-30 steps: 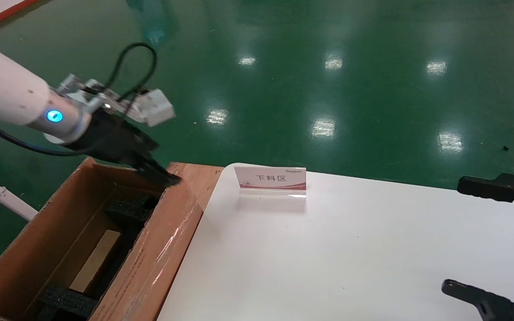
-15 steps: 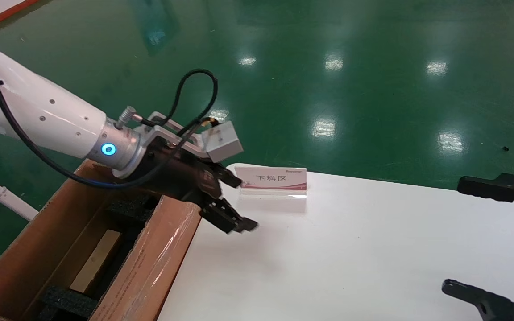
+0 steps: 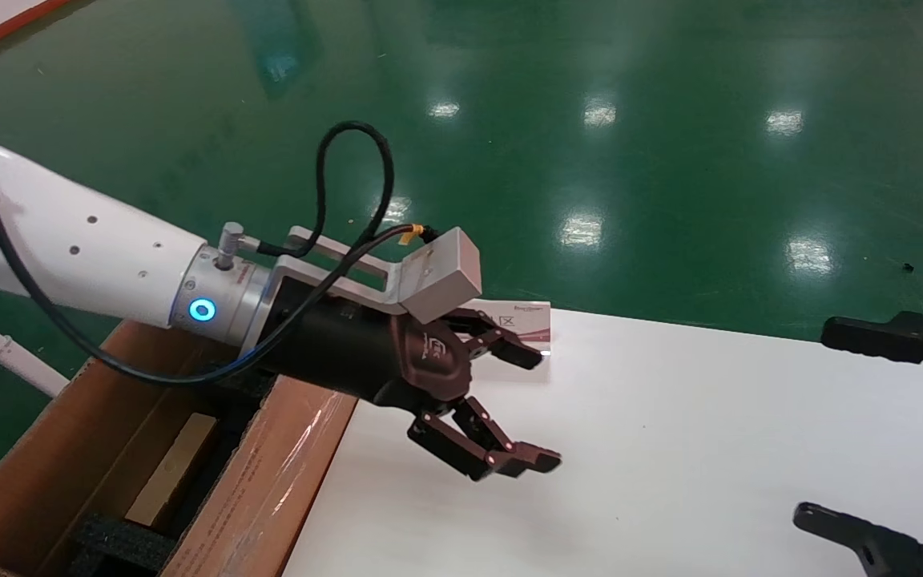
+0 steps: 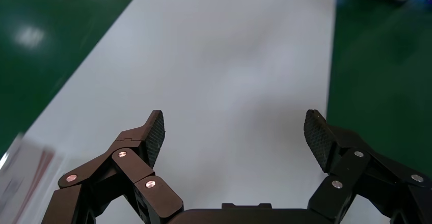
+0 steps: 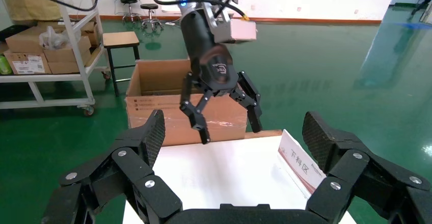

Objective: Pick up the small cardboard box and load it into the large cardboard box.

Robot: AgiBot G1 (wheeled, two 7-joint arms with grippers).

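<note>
Carton, small and pinkish-brown (image 3: 171, 469), lies flat between black foam pieces inside big brown corrugated box (image 3: 269, 481), so loading looks complete. Left gripper (image 3: 538, 409), jaws spread and empty, hovers over white table (image 3: 670, 449). Right gripper (image 5: 232, 137), jaws spread, sits parked at table's right edge.

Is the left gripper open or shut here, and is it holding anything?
Open and empty: the left gripper hangs over the white table with its fingers spread wide, nothing between them.

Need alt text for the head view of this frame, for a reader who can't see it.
The left gripper hangs open and empty over the white table, just past the large cardboard box standing at the table's left end. A tan box and black foam lie inside the carton; the right gripper is open at the right edge. A small sign stands behind.
</note>
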